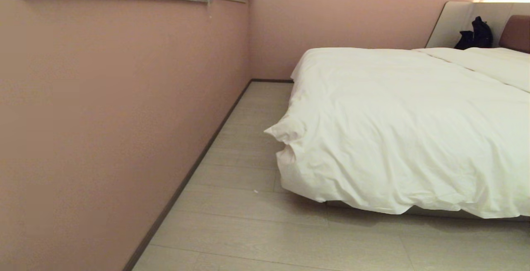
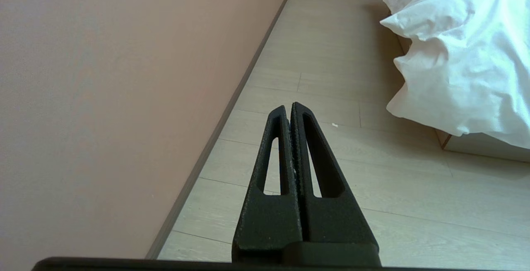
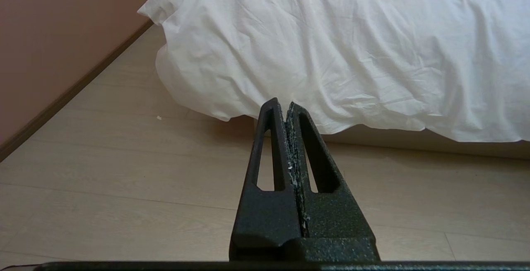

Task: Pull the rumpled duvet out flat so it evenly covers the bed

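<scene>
Standing along the left side of the bed (image 1: 430, 212), the pink wall (image 1: 103, 109) leaves a strip of pale floor (image 1: 248, 221) between them. The left gripper (image 2: 288, 106) hangs over this floor with its fingers pressed together and empty, well apart from the bed. The duvet (image 1: 405, 126) covers the bed, its creased edge hanging over the foot, and the right gripper (image 3: 283, 103), also clenched on nothing, points at that edge from near the foot.

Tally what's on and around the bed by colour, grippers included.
White: 1, the duvet
Black: 3, the bag at the headboard, left gripper, right gripper
Reddish-brown: 1, the headboard pad
Total: 5
</scene>
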Motion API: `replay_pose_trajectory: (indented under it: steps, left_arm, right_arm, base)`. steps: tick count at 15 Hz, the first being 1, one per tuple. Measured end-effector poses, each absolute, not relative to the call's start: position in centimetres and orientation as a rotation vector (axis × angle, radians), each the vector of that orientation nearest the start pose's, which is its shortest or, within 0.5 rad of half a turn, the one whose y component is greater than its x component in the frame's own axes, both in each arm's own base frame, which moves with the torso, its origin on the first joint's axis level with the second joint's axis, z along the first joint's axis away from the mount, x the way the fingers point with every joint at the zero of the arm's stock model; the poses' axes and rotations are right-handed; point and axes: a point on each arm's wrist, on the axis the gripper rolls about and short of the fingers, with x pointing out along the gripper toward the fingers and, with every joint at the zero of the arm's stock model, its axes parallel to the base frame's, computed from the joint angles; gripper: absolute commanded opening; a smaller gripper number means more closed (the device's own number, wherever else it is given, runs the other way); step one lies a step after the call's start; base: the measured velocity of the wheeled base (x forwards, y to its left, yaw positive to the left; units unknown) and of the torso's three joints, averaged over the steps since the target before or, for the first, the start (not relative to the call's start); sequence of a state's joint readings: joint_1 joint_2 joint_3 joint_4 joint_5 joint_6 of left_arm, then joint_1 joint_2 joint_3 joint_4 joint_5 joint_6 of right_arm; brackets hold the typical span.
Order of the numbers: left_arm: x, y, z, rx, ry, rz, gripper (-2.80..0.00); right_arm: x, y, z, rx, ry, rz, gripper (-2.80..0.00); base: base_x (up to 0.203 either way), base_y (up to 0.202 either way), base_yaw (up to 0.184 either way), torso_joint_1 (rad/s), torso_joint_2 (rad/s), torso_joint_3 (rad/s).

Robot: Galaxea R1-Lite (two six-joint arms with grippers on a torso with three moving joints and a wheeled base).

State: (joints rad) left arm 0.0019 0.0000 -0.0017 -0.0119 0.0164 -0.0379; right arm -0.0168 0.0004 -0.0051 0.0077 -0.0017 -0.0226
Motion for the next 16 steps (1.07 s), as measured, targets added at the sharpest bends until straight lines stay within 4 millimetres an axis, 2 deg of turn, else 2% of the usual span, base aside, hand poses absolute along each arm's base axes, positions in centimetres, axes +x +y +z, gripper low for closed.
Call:
replay_pose_trajectory:
  steps: [16]
  left_arm:
    - [-2.29, 0.03, 7.71, -0.038, -0.014, 0.018, -2.80]
  right_arm:
    - [-2.32, 0.04, 7.61, -0.013, 0.003, -0.018, -2.80]
  base:
    - [0.000, 0.000, 0.000, 0.000, 0.00, 0.000]
